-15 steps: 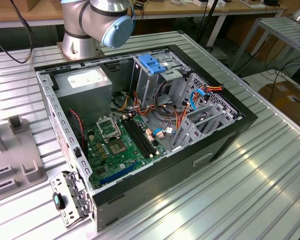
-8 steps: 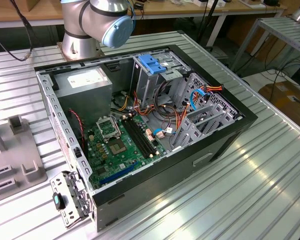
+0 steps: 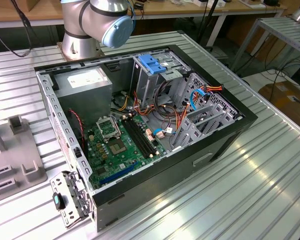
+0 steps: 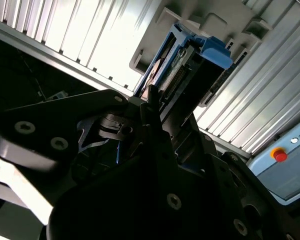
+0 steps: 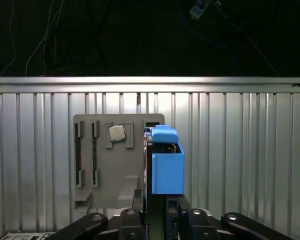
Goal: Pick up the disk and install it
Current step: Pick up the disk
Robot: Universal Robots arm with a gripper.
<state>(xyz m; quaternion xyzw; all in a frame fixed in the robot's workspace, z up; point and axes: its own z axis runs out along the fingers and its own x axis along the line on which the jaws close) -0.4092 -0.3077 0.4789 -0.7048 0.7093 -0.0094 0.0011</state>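
In both wrist views the disk (image 5: 165, 165) sits between my gripper's fingers, a dark flat drive edged by a blue plastic carrier frame (image 4: 210, 47). My gripper (image 5: 159, 204) is shut on the disk's near end (image 4: 177, 80), and its far end points toward a grey holder block (image 5: 110, 170) on the ribbed table. In the second wrist view my gripper (image 4: 155, 102) shows as dark linkage closing in on the drive. The open computer case (image 3: 230, 107) lies on its side in the exterior view, with grey drive bays (image 3: 210, 120) at the exterior view's right.
A small processor chip (image 5: 116, 132) rests in the holder block. Inside the case are a green motherboard (image 3: 120, 145), a grey power-supply box (image 3: 85, 82), a metal cage topped by a light-blue bracket (image 3: 152, 62) and loose cables (image 3: 170, 122). The arm's base (image 3: 90, 25) stands behind the case.
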